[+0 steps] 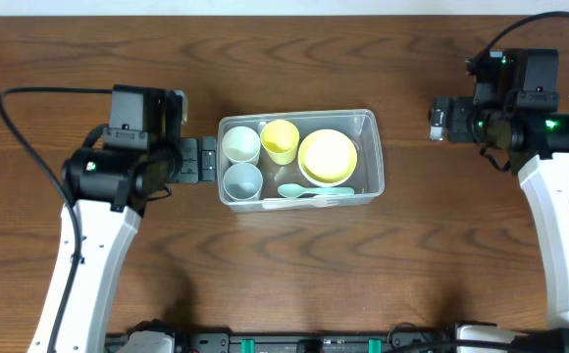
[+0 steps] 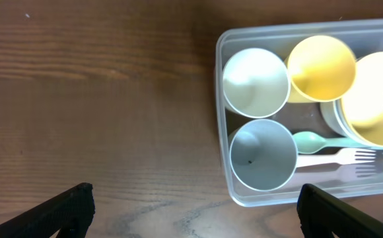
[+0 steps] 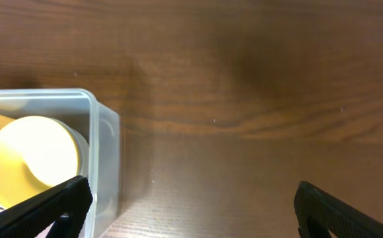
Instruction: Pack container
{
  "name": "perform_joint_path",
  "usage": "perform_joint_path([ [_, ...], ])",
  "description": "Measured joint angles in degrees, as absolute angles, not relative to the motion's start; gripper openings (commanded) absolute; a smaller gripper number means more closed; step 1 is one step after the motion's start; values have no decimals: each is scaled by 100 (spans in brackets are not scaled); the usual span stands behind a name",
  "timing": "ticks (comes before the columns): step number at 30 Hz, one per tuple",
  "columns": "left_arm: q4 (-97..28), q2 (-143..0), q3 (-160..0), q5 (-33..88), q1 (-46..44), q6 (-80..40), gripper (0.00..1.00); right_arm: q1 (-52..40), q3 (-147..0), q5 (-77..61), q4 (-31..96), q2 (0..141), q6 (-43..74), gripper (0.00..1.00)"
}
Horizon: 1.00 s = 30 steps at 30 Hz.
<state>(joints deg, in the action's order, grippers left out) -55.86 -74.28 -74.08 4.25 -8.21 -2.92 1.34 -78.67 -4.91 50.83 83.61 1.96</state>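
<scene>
The clear plastic container (image 1: 294, 116) sits mid-table. It holds a white cup (image 1: 240, 144), a grey-blue cup (image 1: 243, 180), a yellow cup (image 1: 280, 140), a yellow bowl (image 1: 327, 156) stacked in a white one, a teal spoon (image 1: 299, 191) and a white fork. My left gripper (image 1: 204, 160) is open and empty just off the container's left end. In the left wrist view the container (image 2: 222, 125) lies ahead of the open jaws (image 2: 195, 211). My right gripper (image 1: 441, 120) is open and empty, well right of the container. Its wrist view shows the container's end wall (image 3: 105, 165) by the left finger (image 3: 191, 208).
Bare wooden table surrounds the container on all sides. Black cables run from both grippers back alongside the arms.
</scene>
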Motion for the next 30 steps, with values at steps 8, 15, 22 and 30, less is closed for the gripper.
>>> perform_joint_path([
  [8, -5701, -7395, -7404, 408, -821, -204, 98, 128, -7867, -12, 5664, 8298, 792, 99],
  [15, -5616, -6062, -6993, 410, -821, -161, 98, -187, -7649, 482, 5765, 7284, 1256, 99],
  [22, -5502, -3913, -5822, 408, -821, -204, 98, -1039, -6333, 1122, 5417, 5546, 1728, 99],
  [30, -5634, -2143, -4720, 408, -821, -744, 98, -1516, -4484, 1361, 5371, 3509, 2152, 99],
])
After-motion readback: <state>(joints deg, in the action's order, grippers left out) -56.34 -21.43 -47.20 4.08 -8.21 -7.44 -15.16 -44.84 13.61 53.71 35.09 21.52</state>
